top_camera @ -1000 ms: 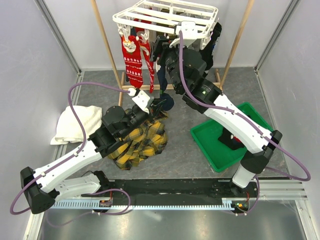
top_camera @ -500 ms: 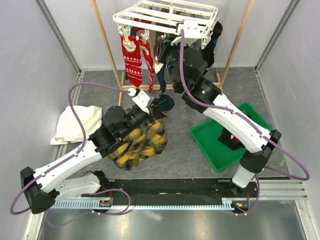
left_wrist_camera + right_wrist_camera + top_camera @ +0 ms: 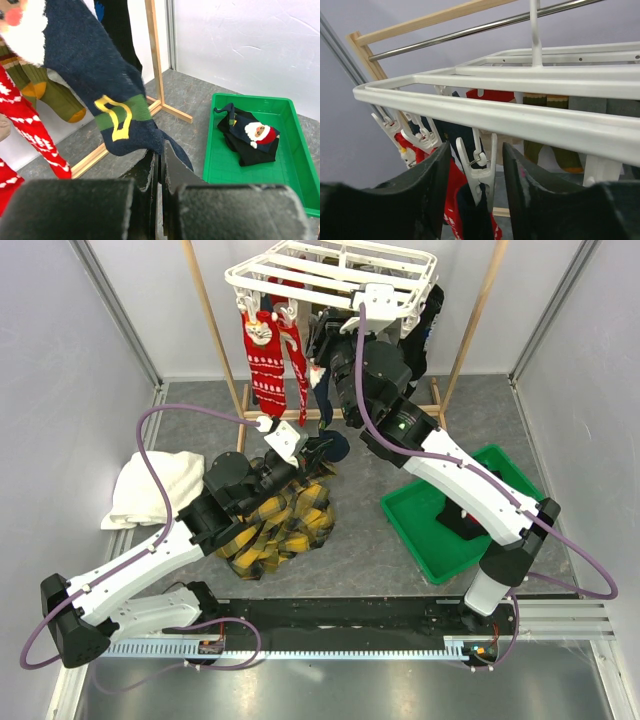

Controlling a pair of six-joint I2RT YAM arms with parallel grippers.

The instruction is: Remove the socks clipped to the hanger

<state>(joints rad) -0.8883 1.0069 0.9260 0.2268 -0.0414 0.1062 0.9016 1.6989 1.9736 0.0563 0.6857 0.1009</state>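
While my left claw (image 3: 160, 155) sits low on the left, closed tight on the toe end of the navy sock (image 3: 95, 70), everything turns on what lies above and to the right of it. From that pinch the sock runs up and away, its long axis steep and leaning toward the hanger (image 3: 330, 262). It passes to the right of the red socks (image 3: 268, 360), which dangle from the hanger's left side.

The sock's cuff ends in one white peg (image 3: 480, 175) under the near rail, and I judge that this peg alone holds it up. The right claw (image 3: 479, 150) is the one at that height. Its fingers stand apart, one on each side of the peg's upper arms, with the peg dead centre between them. I think there is a sliver of gap on both sides, though the wrist view is too close for me to swear that neither pad touches.

So the right arm is by far the nearer to the peg, and the left is placed only to draw the sock downward. By my reading, the next move is a squeeze across the peg, at right angles to the sock's hang, with any left pull directed along it.

Far right on the table, the green tray (image 3: 425, 540) holds another Santa sock (image 3: 250, 137), well apart from all this.
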